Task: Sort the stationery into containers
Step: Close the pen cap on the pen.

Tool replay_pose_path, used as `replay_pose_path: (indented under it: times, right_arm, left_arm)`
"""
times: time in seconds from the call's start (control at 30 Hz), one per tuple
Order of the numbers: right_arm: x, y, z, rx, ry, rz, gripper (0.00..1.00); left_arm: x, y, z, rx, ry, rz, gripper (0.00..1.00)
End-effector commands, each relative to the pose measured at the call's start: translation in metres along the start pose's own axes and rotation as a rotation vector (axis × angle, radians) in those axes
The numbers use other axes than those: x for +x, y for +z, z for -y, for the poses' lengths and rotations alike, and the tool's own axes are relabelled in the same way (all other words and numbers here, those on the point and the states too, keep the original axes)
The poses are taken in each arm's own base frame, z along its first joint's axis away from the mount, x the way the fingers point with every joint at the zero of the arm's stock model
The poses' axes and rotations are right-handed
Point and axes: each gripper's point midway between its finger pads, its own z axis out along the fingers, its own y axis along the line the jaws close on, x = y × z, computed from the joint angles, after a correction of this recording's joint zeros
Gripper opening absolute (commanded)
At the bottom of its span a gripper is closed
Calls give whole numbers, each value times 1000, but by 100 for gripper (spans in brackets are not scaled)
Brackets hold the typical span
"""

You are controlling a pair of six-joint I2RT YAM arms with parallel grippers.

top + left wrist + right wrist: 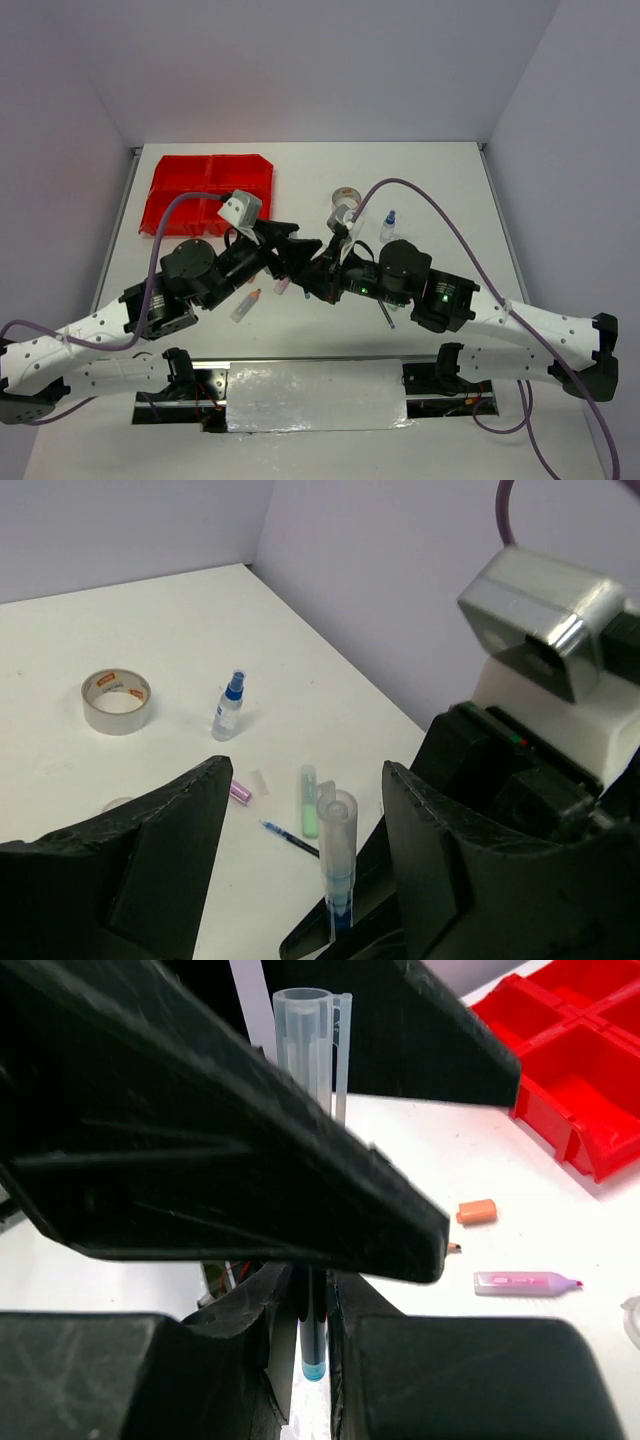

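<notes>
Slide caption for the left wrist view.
Open left tool flanks a clear-capped pen; tape roll and spray bottle beyond.

Tray (190,180) far left — bottle (388,222) right

Nothing legible here: a small orange label (118,679) inside the tape roll (115,719) on the bench (160,610) carries print too small to read.

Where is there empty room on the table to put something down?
The table is bare at the far right, past the spray bottle, and between the red tray and the tape roll. The middle is crowded: the left gripper and right gripper meet there at a clear-capped pen, with an orange-tipped marker nearby.
</notes>
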Motion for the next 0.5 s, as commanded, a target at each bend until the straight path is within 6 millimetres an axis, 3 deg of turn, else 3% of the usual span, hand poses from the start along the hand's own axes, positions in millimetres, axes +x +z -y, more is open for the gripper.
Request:
replay_pose_path:
  times: [0.0, 0.23, 0.37, 0.47]
  right_arm:
    - [-17, 1, -13, -44, 37, 82, 0]
    - [-17, 3, 0, 28, 43, 83, 0]
    - [-21, 2, 2, 41, 46, 100, 0]
    - [-25, 2, 1, 42, 43, 105, 0]
  left_arm:
    - [-38, -4, 5, -11, -3, 86, 74]
    - [-58, -17, 11, 23, -26, 128, 73]
    - [-55, -21, 8, 18, -31, 122, 61]
    - [-49, -20, 9, 24, -35, 107, 59]
